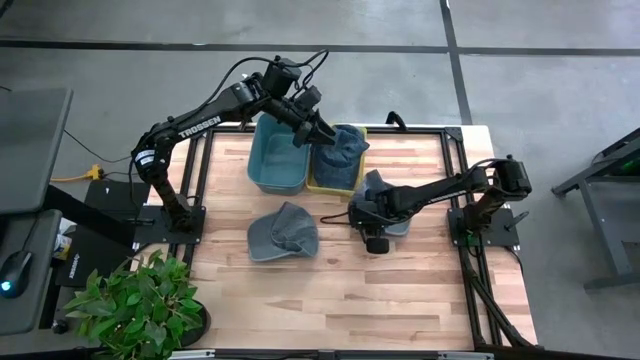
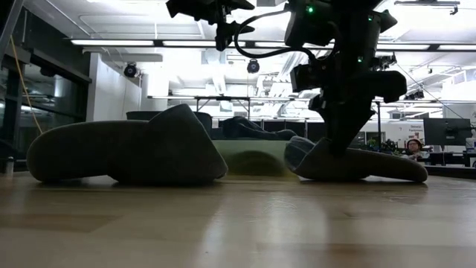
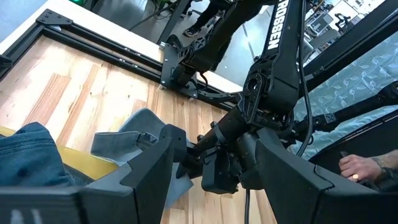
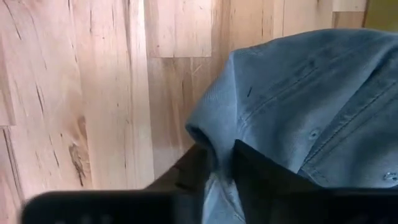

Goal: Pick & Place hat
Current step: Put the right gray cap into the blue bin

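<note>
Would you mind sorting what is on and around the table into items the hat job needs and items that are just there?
Job items:
- grey cap on the table
- blue cap in the yellow bin
- blue cap at the right tool
- teal bin
- left tool

Just there:
- potted plant
- computer mouse

Robotics lab w/ open-plan office bkgd, wooden worktable (image 1: 330, 290) sitting on grey concrete floor (image 1: 560, 70), strip ceiling lights (image 2: 111, 42) glowing, monitors (image 2: 446, 131) and desks showing behind.
</note>
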Controlling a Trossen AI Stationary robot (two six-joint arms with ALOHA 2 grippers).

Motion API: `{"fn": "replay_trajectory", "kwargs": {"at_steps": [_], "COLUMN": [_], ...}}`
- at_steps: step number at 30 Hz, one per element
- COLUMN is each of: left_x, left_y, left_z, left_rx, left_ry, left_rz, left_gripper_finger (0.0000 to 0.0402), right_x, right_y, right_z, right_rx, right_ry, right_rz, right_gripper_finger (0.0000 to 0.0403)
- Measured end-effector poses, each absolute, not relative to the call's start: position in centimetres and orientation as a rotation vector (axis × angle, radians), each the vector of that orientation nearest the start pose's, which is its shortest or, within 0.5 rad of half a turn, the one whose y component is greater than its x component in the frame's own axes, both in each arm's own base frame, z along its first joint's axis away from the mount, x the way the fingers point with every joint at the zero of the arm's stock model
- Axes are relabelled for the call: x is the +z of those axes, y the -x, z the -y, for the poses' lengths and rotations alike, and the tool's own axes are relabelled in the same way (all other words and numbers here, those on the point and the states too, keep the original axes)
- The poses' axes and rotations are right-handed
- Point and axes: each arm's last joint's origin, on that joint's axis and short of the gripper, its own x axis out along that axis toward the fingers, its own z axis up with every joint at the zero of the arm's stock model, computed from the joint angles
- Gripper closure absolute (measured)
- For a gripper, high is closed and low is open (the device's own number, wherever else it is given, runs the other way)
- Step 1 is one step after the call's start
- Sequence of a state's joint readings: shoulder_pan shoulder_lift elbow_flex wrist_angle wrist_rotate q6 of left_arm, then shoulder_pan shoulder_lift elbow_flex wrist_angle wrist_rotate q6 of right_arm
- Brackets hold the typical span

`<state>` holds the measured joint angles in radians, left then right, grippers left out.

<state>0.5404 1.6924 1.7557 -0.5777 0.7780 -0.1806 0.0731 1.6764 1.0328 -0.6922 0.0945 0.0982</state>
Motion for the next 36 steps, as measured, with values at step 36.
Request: {"fn": "replay_trajectory", "kwargs": {"at_steps": [36], "left_x": [39.7], "left_y": [-32.7], "left_z": [-17.3], "left_rx": [-0.195], "left_ry": [0.494], "left_rz": [-0.431], "left_gripper_finger": [0.0176], "right_x": [24.4], "right_y": [-25.6], "right_z": [-2.3], "right_rx": [-0.045], "right_ry": [-0.303], "right_rz": [-1.221], "right_gripper_finger": [0.0395]}}
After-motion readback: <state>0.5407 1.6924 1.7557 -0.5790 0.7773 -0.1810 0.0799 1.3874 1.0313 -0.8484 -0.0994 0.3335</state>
